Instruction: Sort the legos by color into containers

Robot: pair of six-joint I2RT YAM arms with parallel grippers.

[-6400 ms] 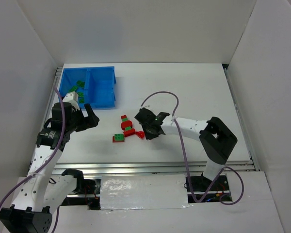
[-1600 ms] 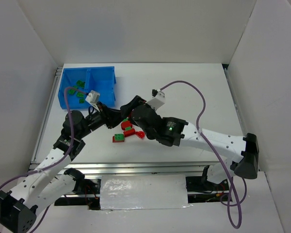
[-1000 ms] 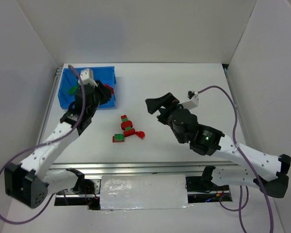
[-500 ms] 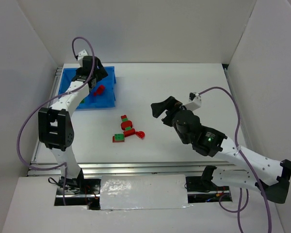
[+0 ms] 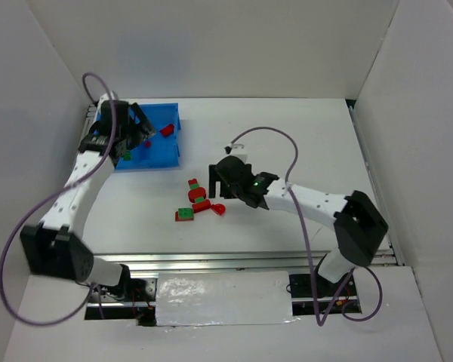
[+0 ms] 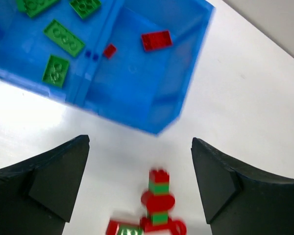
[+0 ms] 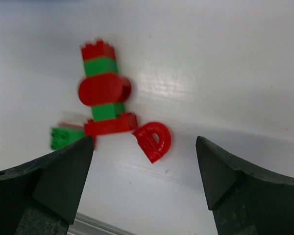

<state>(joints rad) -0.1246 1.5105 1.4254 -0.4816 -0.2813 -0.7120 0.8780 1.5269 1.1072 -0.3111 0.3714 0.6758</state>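
The blue bin [image 5: 163, 154] stands at the back left. Its left compartment holds green legos [image 6: 63, 37]; its right one holds a red brick [image 6: 156, 40], also visible as a red brick [image 5: 167, 130] from above, and a smaller red piece [image 6: 109, 50]. My left gripper [image 5: 139, 130] hovers open over the bin, nothing between its fingers [image 6: 54, 183]. On the table lies a red-and-green stack [image 7: 104, 93], a red arch piece [image 7: 153, 140] and a green brick [image 7: 66, 136]. My right gripper [image 7: 144, 181] hangs open above the arch, just right of the lego cluster [image 5: 197, 200].
The inside of the bin [image 6: 137, 115] fills the top of the left wrist view, with the lego cluster [image 6: 159, 203] on the table at the bottom. White walls enclose the table on three sides. A metal rail [image 5: 234, 260] runs along the front edge.
The left gripper has opened and let go of a red lego, which now lies in the bin's right compartment. The right arm has swung left and down over the loose legos.
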